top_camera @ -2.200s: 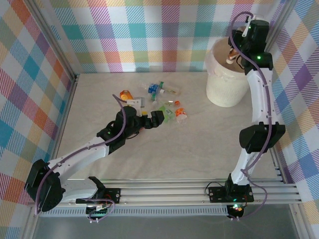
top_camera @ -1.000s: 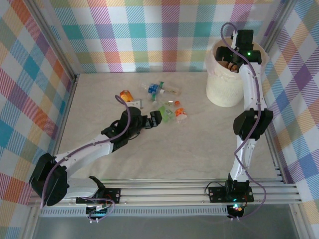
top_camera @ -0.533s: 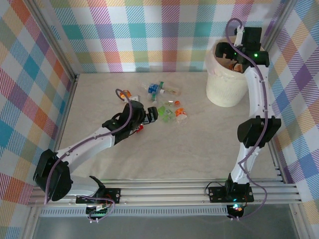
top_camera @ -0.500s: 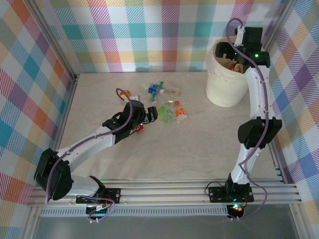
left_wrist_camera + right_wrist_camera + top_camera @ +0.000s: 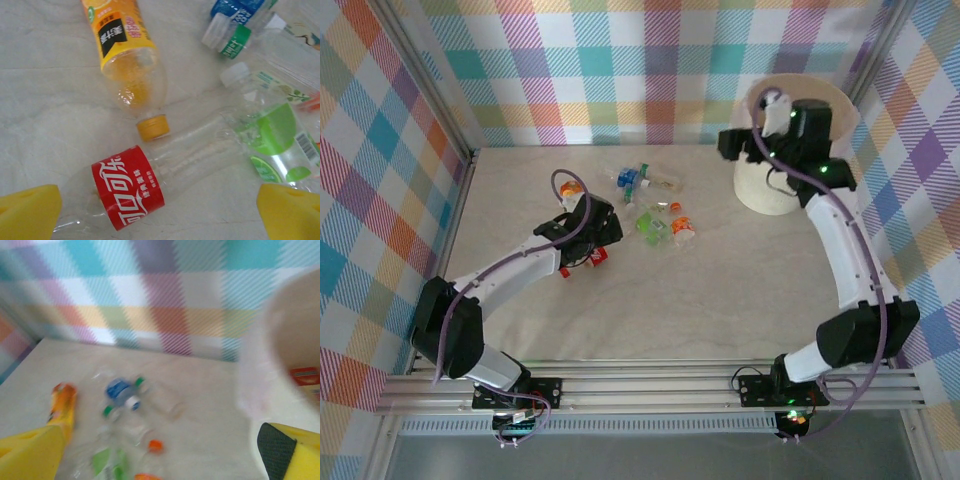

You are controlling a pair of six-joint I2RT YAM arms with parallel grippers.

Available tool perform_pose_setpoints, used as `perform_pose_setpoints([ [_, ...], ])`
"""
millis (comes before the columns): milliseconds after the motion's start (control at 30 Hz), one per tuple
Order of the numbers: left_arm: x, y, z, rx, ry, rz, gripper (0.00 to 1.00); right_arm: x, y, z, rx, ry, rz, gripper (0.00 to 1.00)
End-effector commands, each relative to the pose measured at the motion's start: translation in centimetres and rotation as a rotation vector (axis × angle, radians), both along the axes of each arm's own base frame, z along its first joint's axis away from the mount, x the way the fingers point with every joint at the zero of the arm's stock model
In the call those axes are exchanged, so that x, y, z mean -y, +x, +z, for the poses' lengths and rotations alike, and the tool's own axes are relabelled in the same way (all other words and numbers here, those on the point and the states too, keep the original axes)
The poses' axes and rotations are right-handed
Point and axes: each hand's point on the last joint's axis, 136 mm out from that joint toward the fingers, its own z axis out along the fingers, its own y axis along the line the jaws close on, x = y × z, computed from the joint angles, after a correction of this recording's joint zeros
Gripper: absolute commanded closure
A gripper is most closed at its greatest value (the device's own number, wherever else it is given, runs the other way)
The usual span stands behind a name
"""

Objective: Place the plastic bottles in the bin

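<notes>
Your left jaws stand wide open above the red-label bottle [image 5: 127,187]; your right jaws hang open beside the bin [image 5: 775,190].

This is looking like a robot lab test cell: checked cloth walls [image 5: 620,60] are hanging on an aluminium frame [image 5: 430,85], and arms [image 5: 845,240] are sitting bolted to rails [image 5: 660,392] at a table [image 5: 720,300].

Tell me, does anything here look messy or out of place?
Yes: the plastic bottles lie tipped on their sides in a loose heap on the table, some looking squashed. The bin stands upright.
</notes>
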Motion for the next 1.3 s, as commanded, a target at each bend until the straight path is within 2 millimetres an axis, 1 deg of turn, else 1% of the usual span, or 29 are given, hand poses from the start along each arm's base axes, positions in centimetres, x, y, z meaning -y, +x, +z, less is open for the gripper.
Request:
perform_pose_setpoints([
  [0, -1.4, 0.1, -0.1, -0.029, 0.009, 0.084, 0.0, -4.1, -2.2, -1.5, 0.039, -0.024, 0.156, 0.0],
  [33, -1.4, 0.2, -0.2, -0.033, -0.003, 0.089, 0.0, -4.8, -2.6, -2.6, 0.024, -0.032, 0.169, 0.0],
  [100, -1.3, 0.3, -0.4, -0.036, -0.018, 0.097, 0.0, -5.8, -3.1, -5.9, -0.033, -0.045, 0.159, 0.0],
  [133, -1.3, 0.3, -0.5, -0.037, -0.02, 0.104, 0.0, -5.8, -3.0, -7.3, -0.069, -0.035, 0.132, 0.0],
  [200, -1.4, 0.4, -0.6, -0.039, -0.026, 0.122, 0.0, -5.8, -3.0, -10.9, -0.175, -0.019, 0.088, 0.0],
  [300, -1.4, 0.5, -0.8, -0.041, -0.034, 0.135, 0.0, -5.5, -2.8, -15.4, -0.321, -0.017, 0.031, 0.0],
  [400, -1.5, 0.5, -1.0, -0.05, -0.034, 0.141, 0.0, -6.0, -2.7, -19.4, -0.45, -0.045, 0.045, 0.03],
  [500, -1.5, 0.4, -1.1, -0.057, -0.032, 0.138, 0.0, -6.7, -2.4, -22.7, -0.58, -0.091, 0.078, 0.07],
  [533, -1.5, 0.4, -1.0, -0.058, -0.03, 0.137, 0.0, -6.8, -2.3, -23.5, -0.605, -0.103, 0.076, 0.1],
  [600, -1.7, 0.2, -1.1, -0.061, -0.024, 0.139, 0.0, -6.7, -1.5, -25.1, -0.64, -0.123, 0.046, 0.2],
  [667, -1.9, 0.1, -1.0, -0.061, -0.021, 0.143, 0.0, -6.9, -1.0, -26.1, -0.662, -0.128, 0.04, 0.24],
  [733, -2.0, 0.0, -1.0, -0.062, -0.018, 0.145, 0.0, -7.3, -0.8, -26.9, -0.689, -0.128, 0.048, 0.25],
  [900, -2.2, -0.1, -1.1, -0.071, 0.009, 0.129, 0.0, -8.3, -0.8, -29.4, -0.759, -0.168, 0.07, 0.25],
  [967, -2.1, 0.2, -1.1, -0.085, 0.049, 0.066, 0.0, -8.0, -0.7, -30.4, -0.773, -0.196, 0.047, 0.25],
  [1033, -2.1, 0.3, -1.3, -0.092, 0.128, -0.031, 0.0, -7.8, -0.7, -31.4, -0.789, -0.217, 0.024, 0.25],
  [1133, -2.9, 0.2, -1.2, -0.102, 0.221, -0.107, 0.0, -7.4, -0.6, -32.5, -0.799, -0.244, -0.014, 0.25],
  [1267, -3.3, 0.1, -1.3, -0.096, 0.217, -0.174, 0.0, -7.3, -0.7, -34.0, -0.826, -0.272, -0.026, 0.26],
])
